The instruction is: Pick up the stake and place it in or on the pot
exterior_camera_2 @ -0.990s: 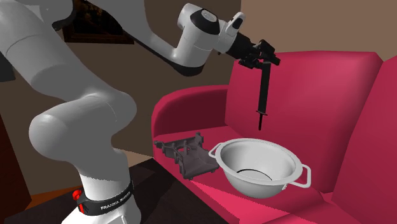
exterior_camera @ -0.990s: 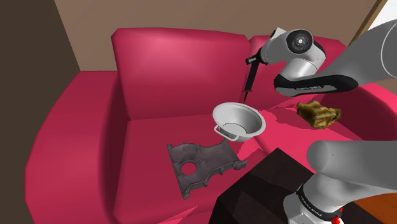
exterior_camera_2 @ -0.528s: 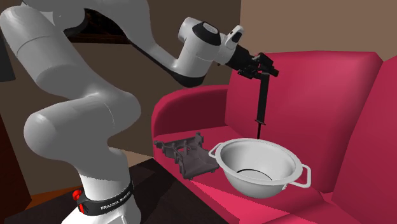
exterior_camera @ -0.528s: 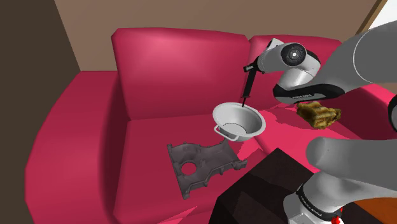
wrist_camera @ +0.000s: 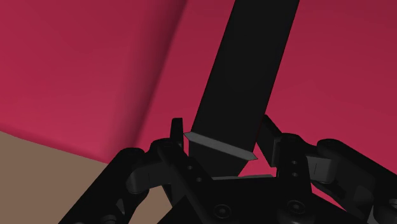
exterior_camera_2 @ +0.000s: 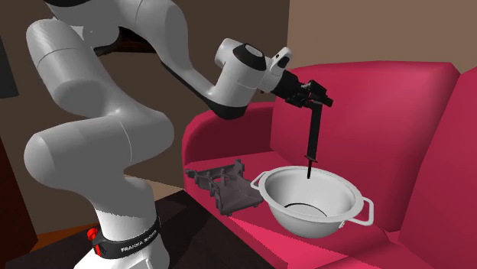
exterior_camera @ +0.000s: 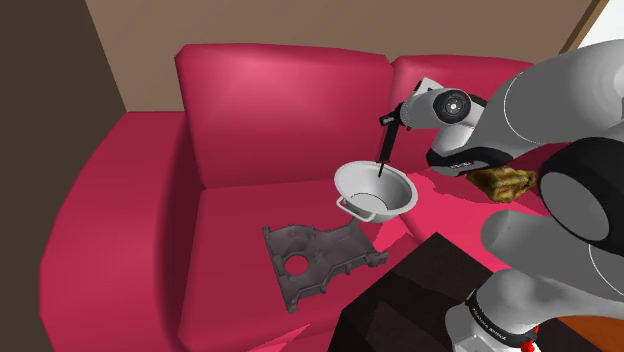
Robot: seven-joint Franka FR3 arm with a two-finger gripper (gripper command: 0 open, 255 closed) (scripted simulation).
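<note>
Claw [exterior_camera_2: 314, 100] clasps black stake [exterior_camera_2: 311, 137] upright, tip just inside white pot [exterior_camera_2: 340, 195].

Black stake [exterior_camera_2: 310, 141], white pot [exterior_camera_2: 304, 223], crimson sofa [exterior_camera: 260, 100]

Slim black stake [exterior_camera_2: 310, 141] hangs upright, tip dipping into the white two-handled pot [exterior_camera_2: 342, 202]

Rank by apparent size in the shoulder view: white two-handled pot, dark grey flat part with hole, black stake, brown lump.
1. Dark grey flat part with hole, nearer the camera.
2. White two-handled pot.
3. Brown lump, partly behind the arm.
4. Thin black stake.
</note>
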